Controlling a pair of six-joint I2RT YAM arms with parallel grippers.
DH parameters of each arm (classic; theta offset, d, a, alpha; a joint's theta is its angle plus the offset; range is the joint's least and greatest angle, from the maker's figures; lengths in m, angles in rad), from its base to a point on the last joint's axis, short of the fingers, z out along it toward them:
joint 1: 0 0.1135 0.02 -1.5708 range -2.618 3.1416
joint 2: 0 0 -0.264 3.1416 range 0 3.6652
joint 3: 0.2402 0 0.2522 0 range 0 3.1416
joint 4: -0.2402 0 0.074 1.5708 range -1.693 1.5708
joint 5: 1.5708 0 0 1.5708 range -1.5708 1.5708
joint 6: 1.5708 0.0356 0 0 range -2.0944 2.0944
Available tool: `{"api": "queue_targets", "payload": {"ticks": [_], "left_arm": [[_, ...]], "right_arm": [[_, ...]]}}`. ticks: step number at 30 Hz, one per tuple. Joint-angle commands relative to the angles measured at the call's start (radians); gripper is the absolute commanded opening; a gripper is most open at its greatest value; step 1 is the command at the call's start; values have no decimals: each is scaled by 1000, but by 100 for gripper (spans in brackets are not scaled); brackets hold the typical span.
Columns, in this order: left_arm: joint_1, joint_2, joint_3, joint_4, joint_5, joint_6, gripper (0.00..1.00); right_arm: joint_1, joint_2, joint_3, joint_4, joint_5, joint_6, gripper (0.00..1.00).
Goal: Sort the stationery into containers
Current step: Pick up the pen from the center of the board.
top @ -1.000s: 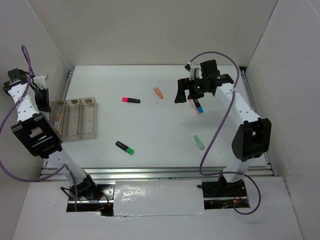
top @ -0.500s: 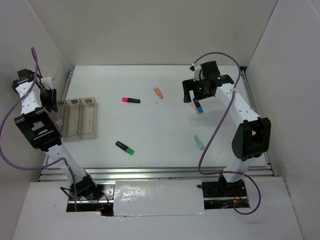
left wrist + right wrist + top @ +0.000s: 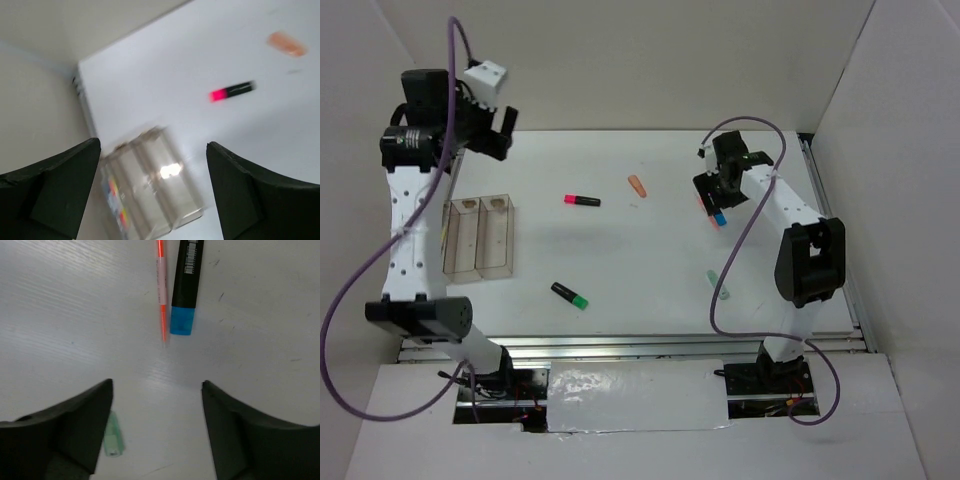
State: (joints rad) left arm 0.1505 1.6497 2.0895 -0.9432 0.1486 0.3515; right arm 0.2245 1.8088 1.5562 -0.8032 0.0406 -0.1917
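Progress early: containers [image 3: 509, 240] hold something coloured in end bin, blurred. Loose: pink highlighter [image 3: 582, 201], orange stub [image 3: 637, 185], black-green highlighter [image 3: 570, 295], mint highlighter [image 3: 113, 439], red pen [image 3: 160, 285], blue-black highlighter [image 3: 185, 285]. Left gripper [image 3: 152, 145], right gripper [image 3: 156, 385] both spread, empty; right above red pen.

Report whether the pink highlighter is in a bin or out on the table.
Out: the pink highlighter lies flat on the table, clear of the bins to its left.
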Motion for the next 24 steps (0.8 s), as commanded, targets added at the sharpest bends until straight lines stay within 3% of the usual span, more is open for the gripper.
{"api": "queue_targets", "payload": {"ticks": [1,4,15,24], "left_arm": [[-141,-109,-71,41,-55,-71,99],[-219,-125,-120,60,-40,-120,99],[-308,-162,-249,113,-40,-169,99],[-315,-162,-275,130,-73,-166,99]], "right_arm": [[-4,50,50,-37,9,-60,66],[3,122,88,-30,5,-61,54],[10,359,330,-36,-33,-75,49],[22,440,395,-44,-36,-81,46]]}}
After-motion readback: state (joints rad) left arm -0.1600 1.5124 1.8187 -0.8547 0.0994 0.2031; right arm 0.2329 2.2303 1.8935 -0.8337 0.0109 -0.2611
